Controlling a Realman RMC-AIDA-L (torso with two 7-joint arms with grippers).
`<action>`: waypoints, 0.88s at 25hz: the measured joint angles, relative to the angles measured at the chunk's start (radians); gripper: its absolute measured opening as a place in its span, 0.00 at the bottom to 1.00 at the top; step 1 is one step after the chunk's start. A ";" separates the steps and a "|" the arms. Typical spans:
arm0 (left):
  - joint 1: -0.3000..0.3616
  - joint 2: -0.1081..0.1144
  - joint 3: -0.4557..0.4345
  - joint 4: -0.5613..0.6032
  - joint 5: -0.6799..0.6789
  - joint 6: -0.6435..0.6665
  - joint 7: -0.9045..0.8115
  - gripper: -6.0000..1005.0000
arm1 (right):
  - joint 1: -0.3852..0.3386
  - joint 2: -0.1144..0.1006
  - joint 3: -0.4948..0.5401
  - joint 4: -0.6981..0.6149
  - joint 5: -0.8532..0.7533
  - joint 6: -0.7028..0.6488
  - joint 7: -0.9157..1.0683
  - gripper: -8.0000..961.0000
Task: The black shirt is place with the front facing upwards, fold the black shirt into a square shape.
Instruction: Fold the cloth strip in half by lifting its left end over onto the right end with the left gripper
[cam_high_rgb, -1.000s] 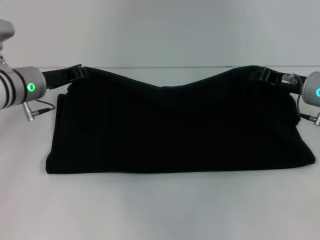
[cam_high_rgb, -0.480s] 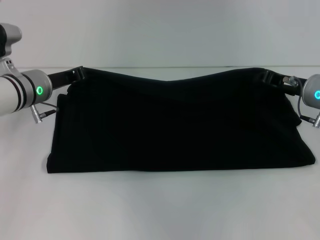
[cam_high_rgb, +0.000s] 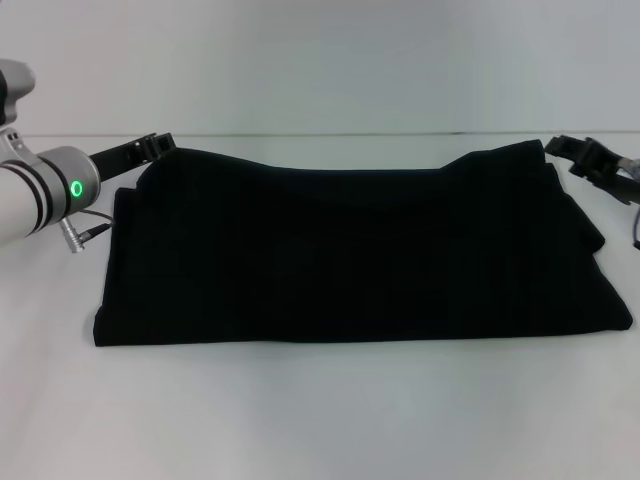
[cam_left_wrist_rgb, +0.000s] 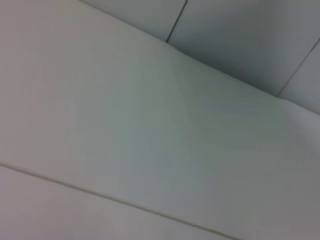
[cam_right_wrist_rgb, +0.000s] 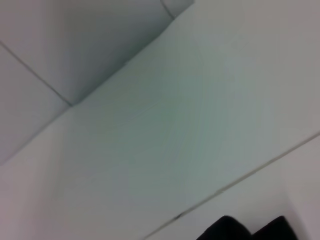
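While black shirt (cam_high_rgb: 350, 250) lies folded, both claws (cam_high_rgb: 160, 143) (cam_high_rgb: 572, 146) sit apart, gap unclear.

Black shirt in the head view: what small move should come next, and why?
Probably both hands reach for opposite short ends to fold it across. The black shirt lies as a wide flat band, not yet square; the left hand and right hand sit just off its far corners.

A plain white table (cam_high_rgb: 320, 420) fills the foreground. Behind the table's far edge rises a bare, pale grey wall (cam_high_rgb: 330, 60), evenly lit, with thin panel seams (cam_left_wrist_rgb: 175, 22).
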 joint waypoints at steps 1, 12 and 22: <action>0.004 0.001 0.000 0.002 -0.006 0.009 0.000 0.30 | -0.015 -0.004 0.002 -0.005 0.027 -0.023 -0.007 0.44; 0.159 0.146 -0.009 0.019 -0.140 0.630 -0.087 0.62 | -0.172 -0.084 -0.013 -0.022 0.145 -0.588 -0.398 0.59; 0.303 0.218 -0.009 0.082 -0.057 0.979 -0.223 0.90 | -0.248 -0.057 -0.180 -0.100 0.102 -0.874 -0.769 0.74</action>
